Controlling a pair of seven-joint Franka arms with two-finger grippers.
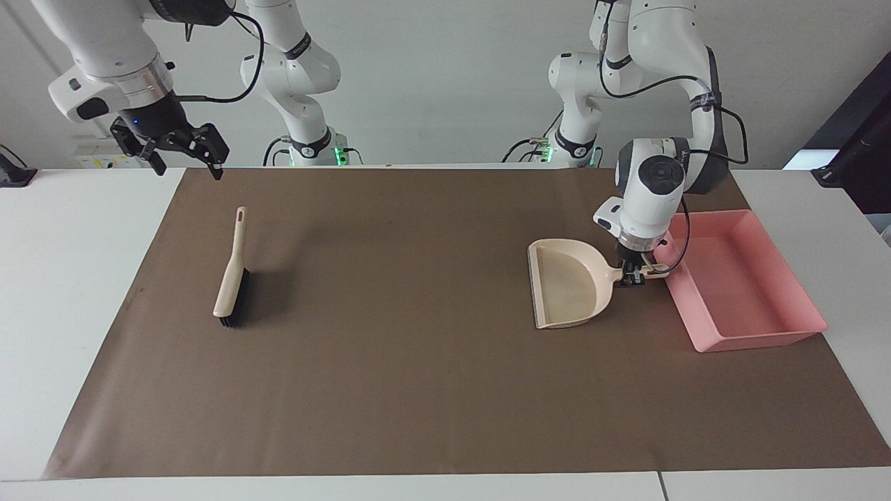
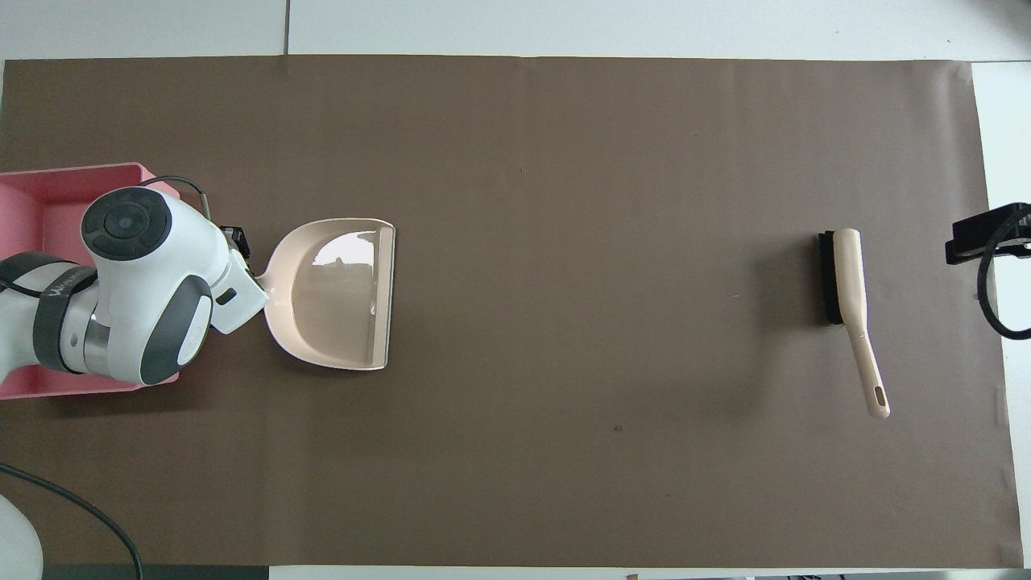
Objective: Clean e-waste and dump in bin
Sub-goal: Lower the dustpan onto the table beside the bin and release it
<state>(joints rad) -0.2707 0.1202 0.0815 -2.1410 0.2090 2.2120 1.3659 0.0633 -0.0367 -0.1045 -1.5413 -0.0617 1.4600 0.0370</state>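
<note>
My left gripper (image 1: 635, 273) is shut on the handle of the beige dustpan (image 1: 567, 282), which lies about level, on or just above the brown mat, beside the pink bin (image 1: 759, 341). The pan's mouth faces the right arm's end of the table. In the overhead view the left arm covers part of the bin (image 2: 48, 173), and the dustpan (image 2: 338, 294) looks empty. My right gripper (image 1: 184, 156) is open and empty, raised over the mat's edge near the brush. No e-waste shows in either view.
A beige brush with black bristles (image 1: 232, 275) lies on the mat at the right arm's end; it also shows in the overhead view (image 2: 850, 282). The brown mat (image 1: 418, 390) covers most of the white table.
</note>
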